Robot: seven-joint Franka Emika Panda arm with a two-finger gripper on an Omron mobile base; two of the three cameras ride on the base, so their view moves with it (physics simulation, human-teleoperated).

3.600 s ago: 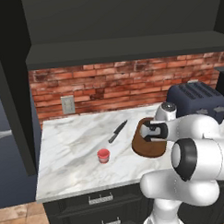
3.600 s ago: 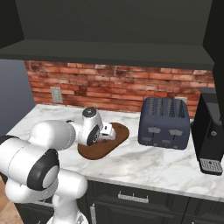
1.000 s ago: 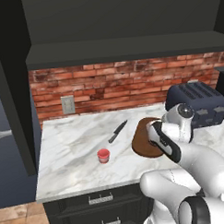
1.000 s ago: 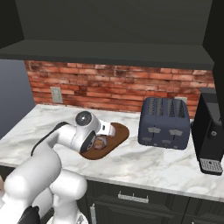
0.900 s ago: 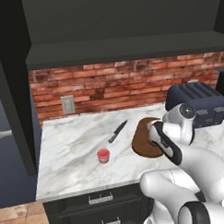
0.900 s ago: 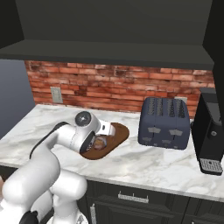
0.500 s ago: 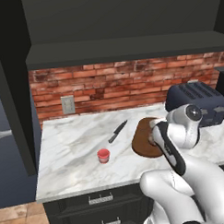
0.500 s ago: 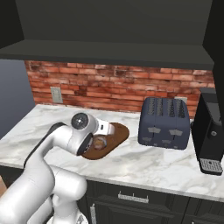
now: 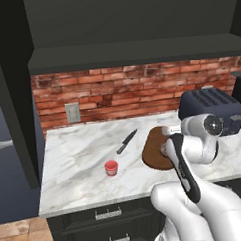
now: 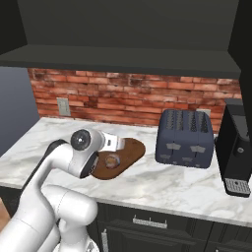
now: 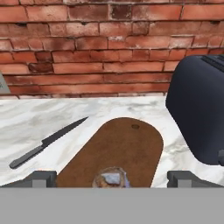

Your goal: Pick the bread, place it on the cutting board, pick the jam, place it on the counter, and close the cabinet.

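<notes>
The bread (image 10: 112,160) lay on the board (image 10: 127,152) near its front end, toward the bench's (image 9: 84,159) front edge. The claw (image 11: 112,178) stood wide apart, empty, just above the bread. The jam (image 9: 111,167) stood mid-bench, beside a knife (image 9: 127,141); a toaster (image 10: 185,138) sat rightward.

The marble bench (image 9: 84,159) carries a knife (image 9: 127,141), the red jam (image 9: 111,167), the oval board (image 10: 125,151), a dark toaster (image 10: 185,138) and a black machine (image 10: 237,147) at its right end.
</notes>
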